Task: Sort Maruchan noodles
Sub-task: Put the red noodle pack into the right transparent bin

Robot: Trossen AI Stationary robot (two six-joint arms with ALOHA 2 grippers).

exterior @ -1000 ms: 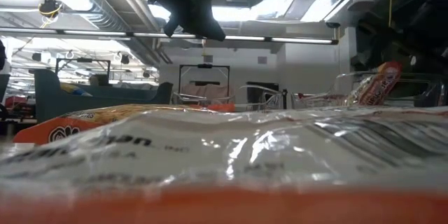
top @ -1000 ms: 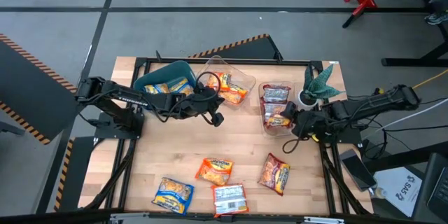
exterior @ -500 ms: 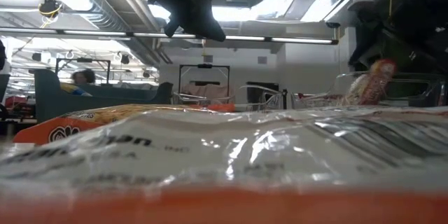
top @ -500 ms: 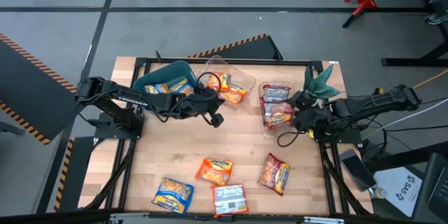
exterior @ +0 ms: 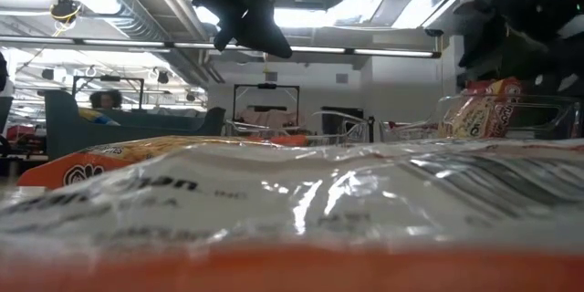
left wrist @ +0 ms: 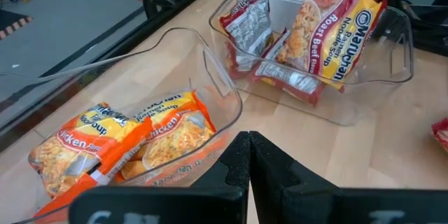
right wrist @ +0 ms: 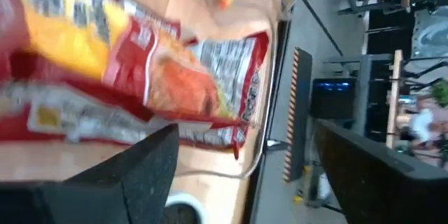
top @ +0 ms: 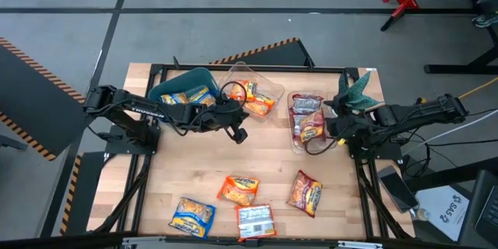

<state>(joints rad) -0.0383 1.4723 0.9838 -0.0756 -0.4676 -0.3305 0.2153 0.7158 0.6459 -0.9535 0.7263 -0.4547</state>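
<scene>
1. Right gripper (top: 333, 127) at 3 o'clock on table, at the edge of the clear container (top: 298, 145) with the red packets (top: 308, 121); fingers spread wide, nothing pinched. Top red packet lying loose in the container.
2. Left gripper (top: 240, 133) near table centre, toward 11 o'clock, just beside the second clear container (top: 268, 87) with orange packets (top: 255, 98); fingers pressed shut, empty.
3. Teal bin (top: 170, 84) at 10 o'clock, holding blue-yellow packets (top: 191, 96).
4. Unsorted, flat on wood toward 6 o'clock: loose red packet (top: 306, 192), orange packet (top: 239, 190), blue packet (top: 192, 215), silvery packet (top: 255, 220).
5. Key relation: loose red packet sits at 6 o'clock from the right gripper, well apart, long axis running roughly 12-to-6 with slight tilt. Right arm nearer; probably its next pick.
6. Orange packet about midway, at 6 o'clock from the left gripper.
7. Open wood around the loose red packet; free approach from above. Blue and silvery packets near the front table edge (top: 249, 238), less room there.
</scene>
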